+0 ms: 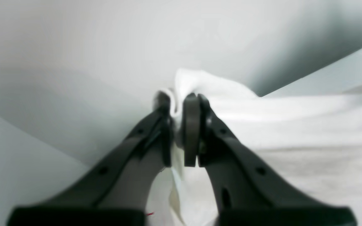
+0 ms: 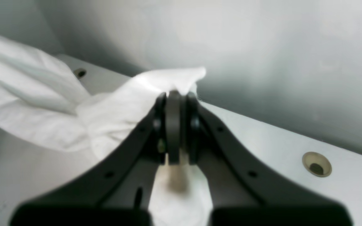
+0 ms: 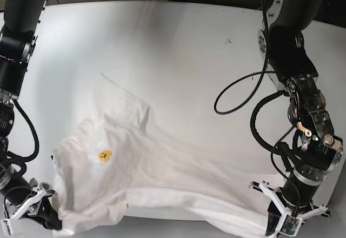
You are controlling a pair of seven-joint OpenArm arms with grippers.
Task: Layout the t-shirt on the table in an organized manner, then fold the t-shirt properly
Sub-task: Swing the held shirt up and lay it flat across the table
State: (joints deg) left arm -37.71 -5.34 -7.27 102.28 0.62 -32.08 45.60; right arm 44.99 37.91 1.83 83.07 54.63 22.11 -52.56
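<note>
White t-shirt [image 3: 162,167] – both claws (left [image 1: 181,103], right [image 2: 174,95]) pinching it, table [image 3: 178,48]

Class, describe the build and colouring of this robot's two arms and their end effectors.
Both arms are black, with thick rounded segments and loose black cables looping alongside. The left end effector and right end effector have matte black tapered fingers with small round holes. White bracket pieces sit near each wrist in the base view.

One t-shirt [image 3: 157,167], one table [image 3: 189,48], two grommet holes [image 2: 316,164].

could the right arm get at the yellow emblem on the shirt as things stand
Probably not right away. The right claw is shut on a shirt corner near the table edge. The emblem lies uncovered nearby, so it would have to let go first.
</note>
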